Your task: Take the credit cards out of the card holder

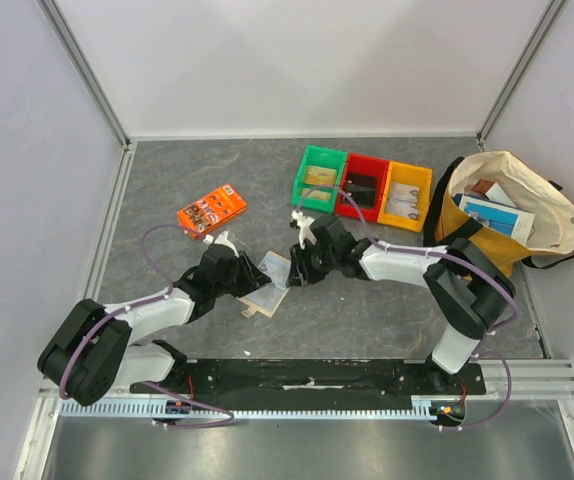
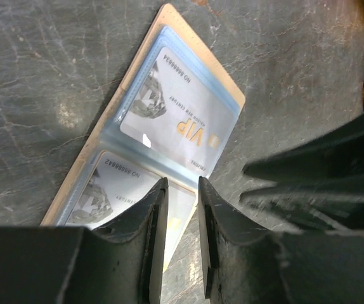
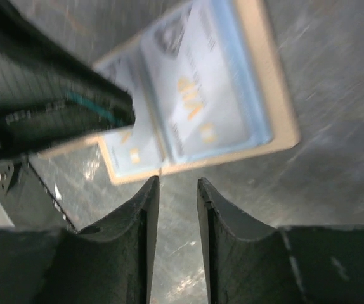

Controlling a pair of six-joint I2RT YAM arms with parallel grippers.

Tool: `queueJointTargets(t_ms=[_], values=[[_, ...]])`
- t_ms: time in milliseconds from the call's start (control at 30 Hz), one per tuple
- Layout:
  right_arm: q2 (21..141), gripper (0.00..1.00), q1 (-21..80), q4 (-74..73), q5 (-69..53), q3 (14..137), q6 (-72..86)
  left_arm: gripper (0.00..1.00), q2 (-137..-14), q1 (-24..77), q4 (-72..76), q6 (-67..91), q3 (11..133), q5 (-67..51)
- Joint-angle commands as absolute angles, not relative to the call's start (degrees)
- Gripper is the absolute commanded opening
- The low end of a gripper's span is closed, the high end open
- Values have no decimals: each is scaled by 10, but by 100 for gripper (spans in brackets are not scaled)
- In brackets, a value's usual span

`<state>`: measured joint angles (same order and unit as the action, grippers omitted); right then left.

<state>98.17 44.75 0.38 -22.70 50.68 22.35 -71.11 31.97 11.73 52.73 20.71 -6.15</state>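
The beige card holder [image 1: 270,292] lies open and flat on the grey table between my two grippers. In the left wrist view its tan rim [image 2: 169,18] frames two clear pockets, each with a pale blue-white VIP credit card: one far [image 2: 175,114], one near [image 2: 115,190]. My left gripper [image 2: 182,183] is narrowly open and empty, its tips over the near card's right end. My right gripper [image 3: 177,183] is narrowly open and empty, just off the holder's edge [image 3: 277,95], with a card [image 3: 201,95] beyond it. In the top view the left gripper [image 1: 250,275] and the right gripper [image 1: 297,262] flank the holder.
An orange picture packet [image 1: 211,210] lies at the back left. Green [image 1: 320,178], red [image 1: 363,186] and yellow [image 1: 406,195] bins stand at the back. A cream and yellow tote bag [image 1: 507,205] sits at the right. The left arm's dark finger [image 3: 55,107] crosses the right wrist view.
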Motion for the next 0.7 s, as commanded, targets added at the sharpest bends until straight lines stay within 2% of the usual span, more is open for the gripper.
queueJointTargets(t_ms=[0, 67, 267, 400, 667], values=[[991, 42, 419, -20, -199, 597, 165, 32, -718, 321, 125, 522, 240, -56], [1025, 47, 414, -37, -203, 636, 140, 33, -719, 320, 125, 523, 240, -51], [1104, 49, 410, -37, -200, 690, 113, 34, -741, 319, 120, 523, 248, -38], [1113, 44, 410, -32, -210, 670, 114, 38, -761, 319, 123, 525, 250, -34], [1019, 34, 424, -6, -237, 544, 175, 37, -762, 319, 131, 524, 243, -53]])
